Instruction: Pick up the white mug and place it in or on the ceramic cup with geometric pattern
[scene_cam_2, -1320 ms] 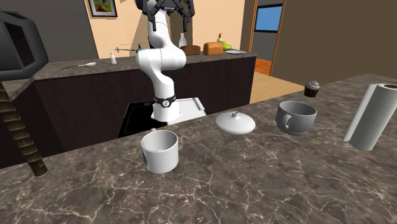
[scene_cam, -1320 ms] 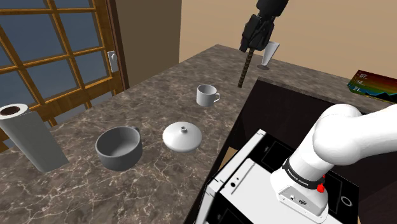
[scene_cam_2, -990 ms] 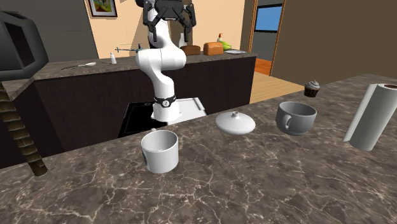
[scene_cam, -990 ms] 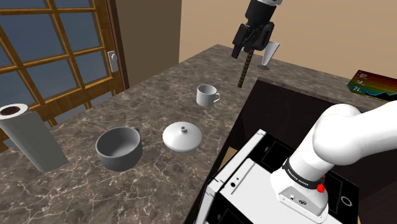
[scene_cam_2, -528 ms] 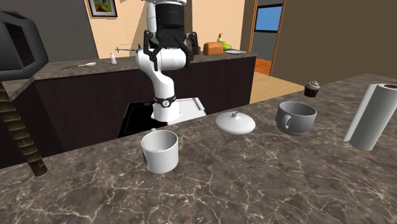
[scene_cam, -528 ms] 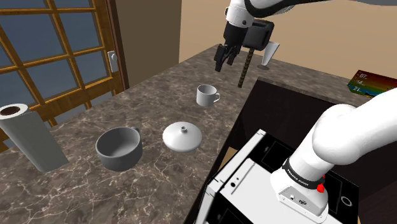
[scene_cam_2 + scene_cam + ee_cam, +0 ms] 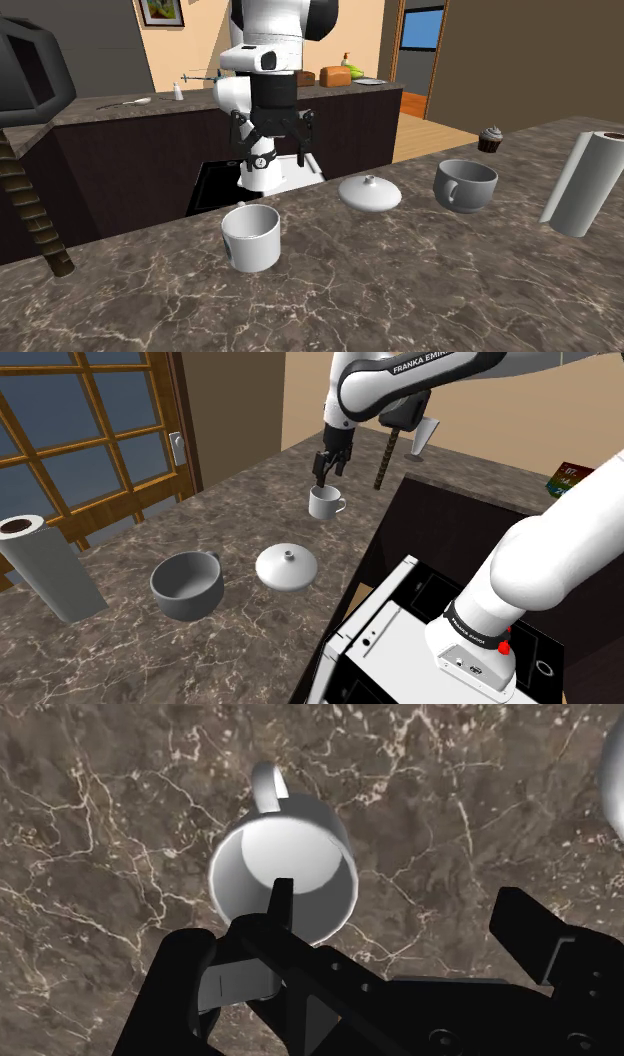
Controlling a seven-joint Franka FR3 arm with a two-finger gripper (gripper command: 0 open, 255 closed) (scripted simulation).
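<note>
- The mug [image 7: 324, 502] is white, with a dark print on one side; it is a short straight-walled cylinder with a thin rim and one small loop handle
- It stands upright on the dark veined marble counter [image 7: 240, 642], mouth up, and the wrist view looks into a smooth pale inside with nothing in it [image 7: 285, 874]
- In the shoulder view it sits beyond the lid [image 7: 287, 566], well apart from it; in the second exterior view it is nearer the camera than the lid [image 7: 370, 192], toward that view's left [image 7: 252, 237]
- Its handle points to the shoulder view's right, and in the wrist view it lies on the side of the mug away from the fingers
- The gripper [image 7: 328, 467] hangs beyond the lid, just above the mug's rim in the shoulder view, pointing down
- Its fingers are spread wide and hold nothing, seen plainly in the second exterior view [image 7: 274, 150]
- In the wrist view [image 7: 400, 904] one fingertip [image 7: 281, 896] overlaps the mug's near rim, while the other stands off over bare counter, so the mug is not between them
- The grey cup [image 7: 186, 584] is wide, plain and empty, with a handle, and stands upright just beside the lid: on the shoulder view's left of it, on the second exterior view's right [image 7: 466, 184]
- The lid is a white dome with a small knob, lying flat on the counter
</note>
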